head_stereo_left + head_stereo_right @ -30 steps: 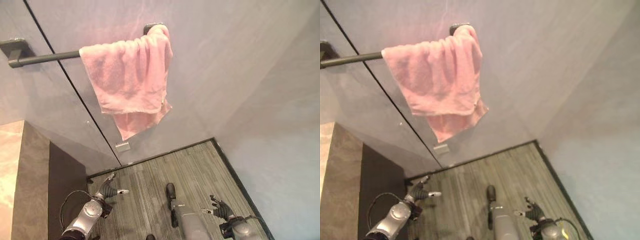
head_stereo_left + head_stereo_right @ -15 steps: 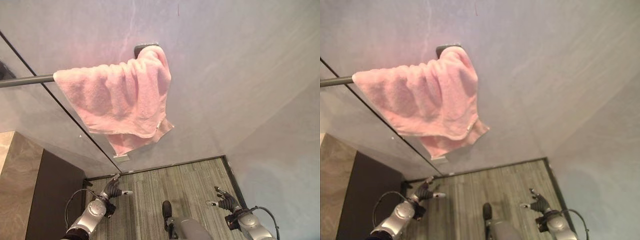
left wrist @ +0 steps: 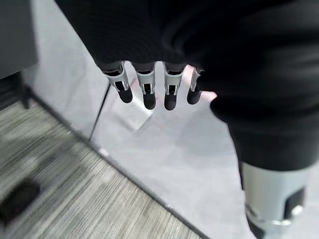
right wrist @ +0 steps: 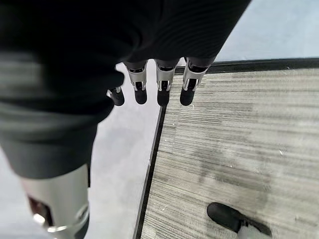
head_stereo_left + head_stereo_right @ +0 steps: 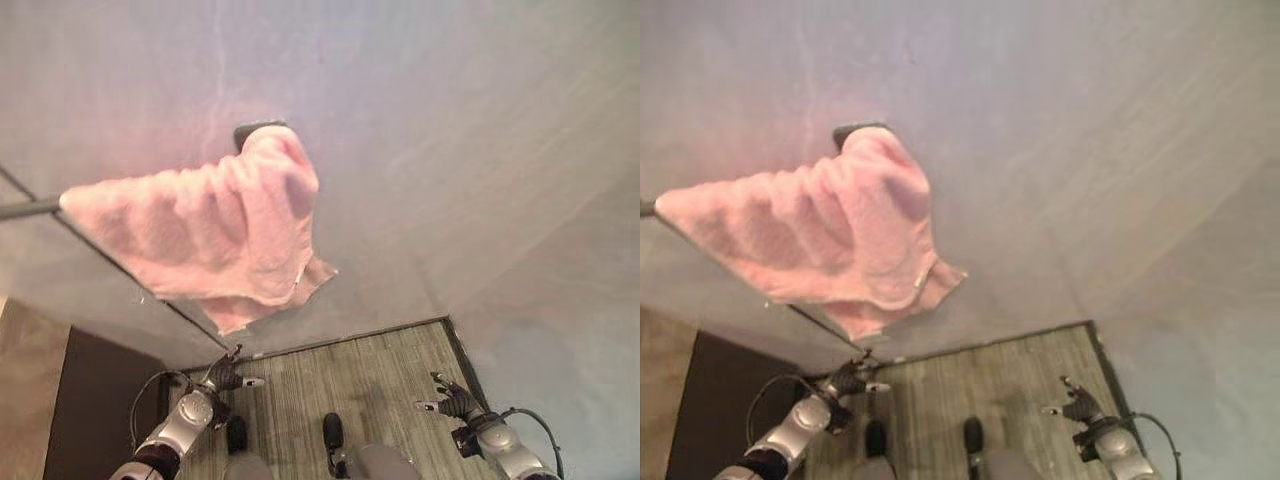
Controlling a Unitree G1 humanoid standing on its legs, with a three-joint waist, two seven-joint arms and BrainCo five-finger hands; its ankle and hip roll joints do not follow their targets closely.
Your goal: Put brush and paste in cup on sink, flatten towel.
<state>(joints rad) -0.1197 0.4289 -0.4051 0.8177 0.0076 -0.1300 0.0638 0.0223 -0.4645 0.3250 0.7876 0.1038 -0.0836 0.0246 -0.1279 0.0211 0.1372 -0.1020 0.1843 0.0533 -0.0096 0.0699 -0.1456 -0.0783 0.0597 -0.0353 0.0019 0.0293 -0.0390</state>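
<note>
Both hands hang low and empty while the towel [image 5: 200, 240] sits bunched high on its rail, so the step in hand, as I judge it, is the flattening: each hand should rise to a lower corner of the cloth and draw it outward along the rail [image 5: 25, 209], pulling evenly so the towel does not slide off the end by the bracket [image 5: 255, 131]. In the left eye view the pink towel drapes over the dark rail on the grey wall, gathered into ridges toward the bracket, with one corner hanging lower than the rest; the left hand [image 5: 226, 378] and right hand [image 5: 445, 403] are down near the striped floor [image 5: 370, 370], well apart from the cloth. The right eye view gives the same: towel rumpled, hands far below it. In the left wrist view the fingers [image 3: 149, 94] are relaxed and nearly straight, holding nothing. In the right wrist view the fingers [image 4: 162, 92] likewise hang loose and empty above the floor.
</note>
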